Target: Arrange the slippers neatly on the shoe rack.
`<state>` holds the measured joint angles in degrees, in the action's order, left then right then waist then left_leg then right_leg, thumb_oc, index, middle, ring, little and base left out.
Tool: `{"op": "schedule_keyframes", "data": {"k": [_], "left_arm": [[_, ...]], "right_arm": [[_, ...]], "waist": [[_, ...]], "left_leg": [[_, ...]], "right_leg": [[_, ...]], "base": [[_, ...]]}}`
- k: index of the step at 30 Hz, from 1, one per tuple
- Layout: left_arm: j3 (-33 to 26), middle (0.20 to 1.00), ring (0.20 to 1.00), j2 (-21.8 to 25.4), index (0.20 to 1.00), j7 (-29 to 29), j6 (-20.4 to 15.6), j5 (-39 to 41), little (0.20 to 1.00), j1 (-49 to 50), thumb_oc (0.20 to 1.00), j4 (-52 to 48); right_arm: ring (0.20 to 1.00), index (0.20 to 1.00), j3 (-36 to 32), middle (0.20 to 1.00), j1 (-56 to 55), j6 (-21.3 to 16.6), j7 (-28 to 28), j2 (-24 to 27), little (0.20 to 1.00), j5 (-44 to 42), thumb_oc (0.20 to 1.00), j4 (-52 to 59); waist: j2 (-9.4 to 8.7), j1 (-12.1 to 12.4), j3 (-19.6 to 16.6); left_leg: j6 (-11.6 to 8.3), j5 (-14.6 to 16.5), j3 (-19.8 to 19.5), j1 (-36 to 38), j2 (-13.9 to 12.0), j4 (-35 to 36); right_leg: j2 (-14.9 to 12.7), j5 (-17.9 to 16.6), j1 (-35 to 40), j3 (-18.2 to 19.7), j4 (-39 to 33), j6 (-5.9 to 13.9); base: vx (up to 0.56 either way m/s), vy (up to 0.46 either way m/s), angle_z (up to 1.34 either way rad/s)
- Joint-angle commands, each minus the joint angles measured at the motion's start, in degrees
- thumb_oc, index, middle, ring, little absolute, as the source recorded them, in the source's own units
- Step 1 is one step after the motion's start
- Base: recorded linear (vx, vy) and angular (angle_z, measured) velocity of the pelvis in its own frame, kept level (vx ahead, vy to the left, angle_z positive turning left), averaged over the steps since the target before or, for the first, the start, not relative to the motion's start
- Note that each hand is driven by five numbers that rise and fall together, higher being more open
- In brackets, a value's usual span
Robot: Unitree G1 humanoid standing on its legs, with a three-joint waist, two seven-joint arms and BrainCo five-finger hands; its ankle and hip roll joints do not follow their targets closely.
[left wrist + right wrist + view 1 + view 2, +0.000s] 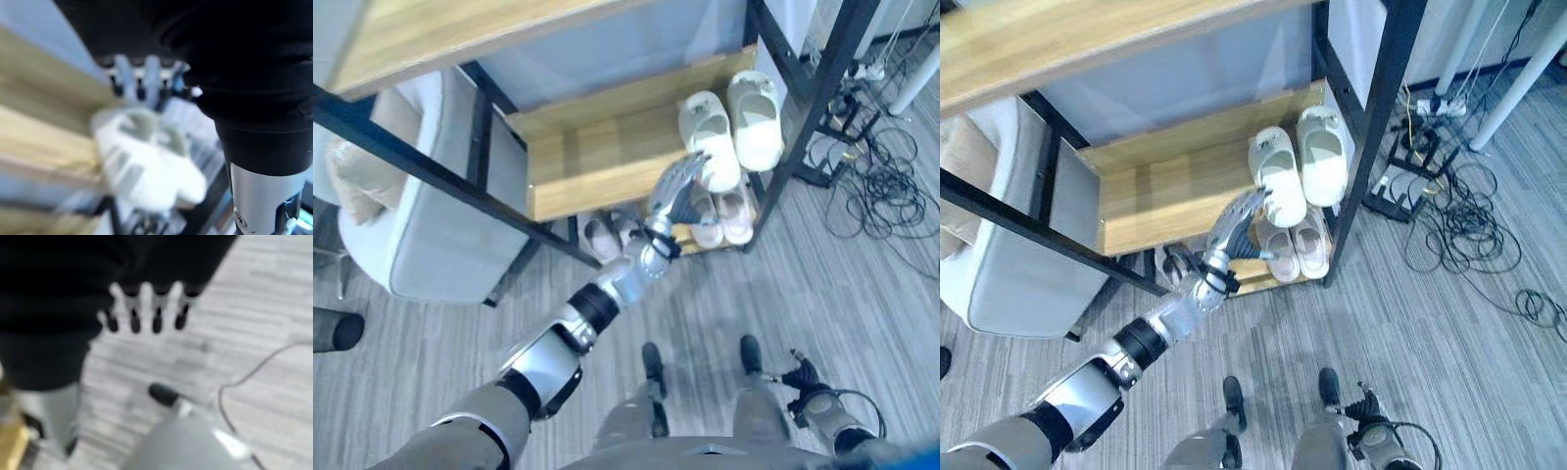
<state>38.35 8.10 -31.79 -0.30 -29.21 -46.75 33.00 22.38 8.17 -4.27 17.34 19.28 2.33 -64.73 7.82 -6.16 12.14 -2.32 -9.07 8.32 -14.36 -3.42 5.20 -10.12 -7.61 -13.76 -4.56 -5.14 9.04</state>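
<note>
Two white slippers stand side by side on the rack's middle wooden shelf (597, 157), one to the left (708, 132) and one to the right (756, 116), toes pointing to the front. My left hand (677, 188) reaches to the shelf's front edge, fingers straight and spread, at the toe end of the left white slipper (146, 161). It holds nothing. My right hand (803, 377) hangs low by my side over the floor, its fingers (146, 313) relaxed and empty.
On the lowest shelf a beige pair (734, 213) lies under the white ones, with a grey pair (600, 238) further left. The rack's black posts frame the shelves. A grey armchair (431, 215) stands to the left, and tangled cables (881, 186) lie to the right.
</note>
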Motion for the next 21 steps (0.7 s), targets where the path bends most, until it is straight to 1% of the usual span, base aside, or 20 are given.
{"op": "schedule_keyframes", "data": {"k": [1, 6, 12, 21], "left_arm": [[-2.8, 1.0, 1.0, 0.7, 1.0, -6.3, 1.0, -5.2, 1.0, -5.6, 1.0, 3.6], [-3.1, 1.0, 1.0, 1.0, 1.0, -8.6, 2.6, -7.1, 1.0, -7.6, 1.0, 3.8], [-3.6, 1.0, 1.0, 0.3, 1.0, -8.0, 2.8, -6.3, 1.0, -7.5, 1.0, 3.4], [-2.9, 1.0, 1.0, -1.0, 1.0, -8.6, 3.8, -7.4, 1.0, -8.9, 1.0, 6.5]], "right_arm": [[1.0, 1.0, 1.2, 1.0, 2.1, -1.7, 2.6, -0.2, 1.0, 1.9, 1.0, -0.7], [1.0, 1.0, 1.9, 1.0, 2.6, -2.3, 3.5, 0.4, 1.0, 2.8, 1.0, 0.0], [1.0, 1.0, 1.9, 1.0, 2.6, -2.6, 3.9, 0.1, 1.0, 2.5, 1.0, 0.8], [1.0, 1.0, 2.6, 1.0, 3.9, -3.0, 4.9, 0.4, 1.0, 2.9, 1.0, 1.6]], "waist": [[-3.65, 0.5, 0.1], [-4.07, 0.0, 0.2], [-4.02, -0.2, 0.5], [-3.94, -0.5, 1.3]], "left_leg": [[-3.64, 2.5, -4.8, -3.2, -0.7, -0.2], [-3.66, 2.5, -4.4, -3.9, -1.2, -0.2], [-3.7, 2.4, -4.4, -4.4, -1.3, -0.2], [-3.78, 2.4, -4.2, -5.0, -1.4, -0.2]], "right_leg": [[-2.6, 2.6, -0.5, -3.2, 1.5, 2.3], [-2.2, 2.5, -1.7, -2.6, 1.5, 2.27], [-2.0, 2.6, -2.2, -2.4, 1.4, 2.15], [-1.9, 2.5, -3.3, -2.1, 1.5, 2.0]], "base": [[0.0, -0.012, -0.12], [0.01, -0.015, -0.07], [0.02, -0.009, -0.06], [0.0, -0.003, -0.02]]}}
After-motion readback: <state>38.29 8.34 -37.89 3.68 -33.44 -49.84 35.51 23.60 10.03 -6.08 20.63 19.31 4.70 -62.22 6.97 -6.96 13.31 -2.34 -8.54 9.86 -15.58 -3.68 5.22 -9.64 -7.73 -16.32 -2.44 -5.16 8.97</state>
